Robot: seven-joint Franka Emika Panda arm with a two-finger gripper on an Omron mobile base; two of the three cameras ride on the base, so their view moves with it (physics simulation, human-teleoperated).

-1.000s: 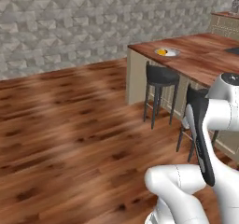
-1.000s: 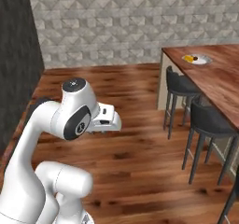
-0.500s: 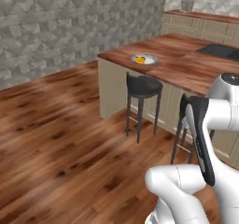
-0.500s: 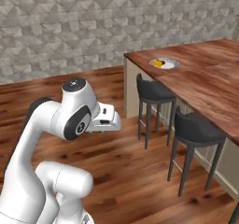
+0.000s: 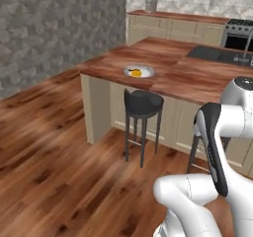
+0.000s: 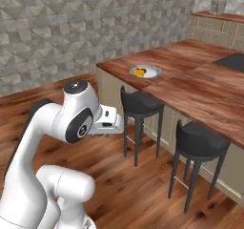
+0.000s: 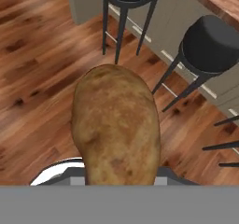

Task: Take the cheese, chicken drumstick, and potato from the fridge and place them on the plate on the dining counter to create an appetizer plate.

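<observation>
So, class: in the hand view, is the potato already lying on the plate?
No: the potato hangs over wood floor beside the stools.

Tan-brown potato (image 7: 116, 129) upright, close to camera; cheese (image 5: 136, 73) on pale plate (image 5: 147, 69) near dining counter (image 5: 183, 78) front edge.

Plate (image 6: 146, 71) with cheese (image 6: 139, 72) on dining counter (image 6: 190, 80) (near its corner), two stools (image 6: 139, 104) alongside

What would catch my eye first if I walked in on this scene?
Probably the big tan-brown potato looming close in the hand view, held up over the wooden floor. Next, the glossy reddish-brown dining counter with two black stools tucked against it, and near its corner a round pale plate carrying something yellow-orange.
</observation>
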